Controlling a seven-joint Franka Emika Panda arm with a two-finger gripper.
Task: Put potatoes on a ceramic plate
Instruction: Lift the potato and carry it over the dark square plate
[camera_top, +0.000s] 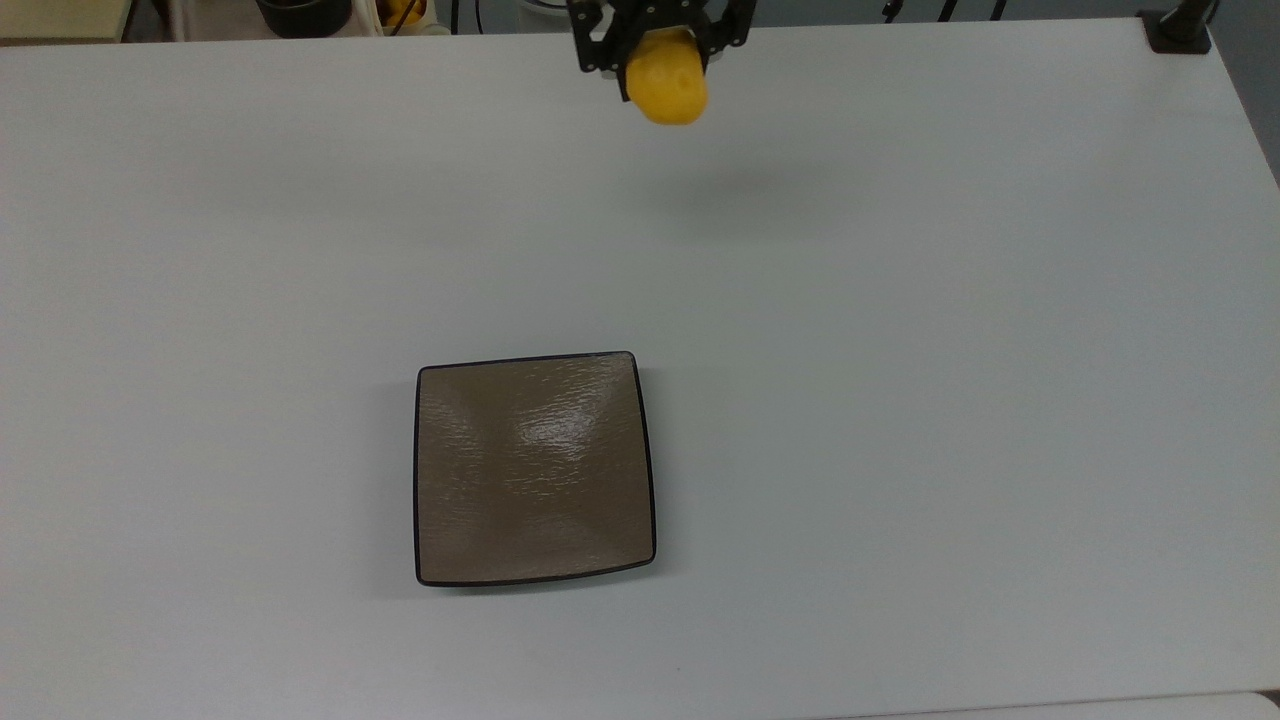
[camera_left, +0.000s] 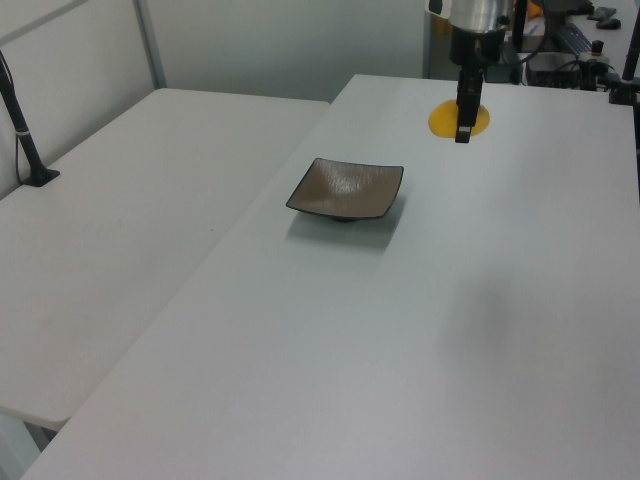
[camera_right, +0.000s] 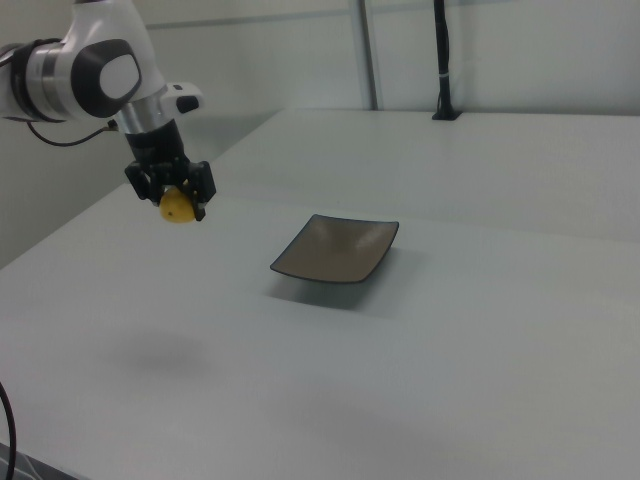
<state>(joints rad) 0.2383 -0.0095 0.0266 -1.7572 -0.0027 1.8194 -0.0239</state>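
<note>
My gripper (camera_top: 660, 60) (camera_left: 464, 118) (camera_right: 176, 200) is shut on the potato (camera_top: 666, 90) (camera_left: 445, 119) (camera_right: 178, 208), a bright yellow oval lump held well above the table near the top view's upper edge. Its shadow falls on the white table (camera_top: 900, 350) below and to the right. The ceramic plate (camera_top: 534, 467) (camera_left: 346, 187) (camera_right: 336, 249), square, glossy grey-brown with a thin black rim, lies bare on the table, far below the gripper in the top view and slightly to its left.
A black post and clamp (camera_top: 1178, 28) (camera_right: 444, 60) stand at the top view's upper right corner. A second white table (camera_left: 120, 220) adjoins on the left view's left. Cables and dark containers (camera_top: 300, 12) sit beyond the top view's upper edge.
</note>
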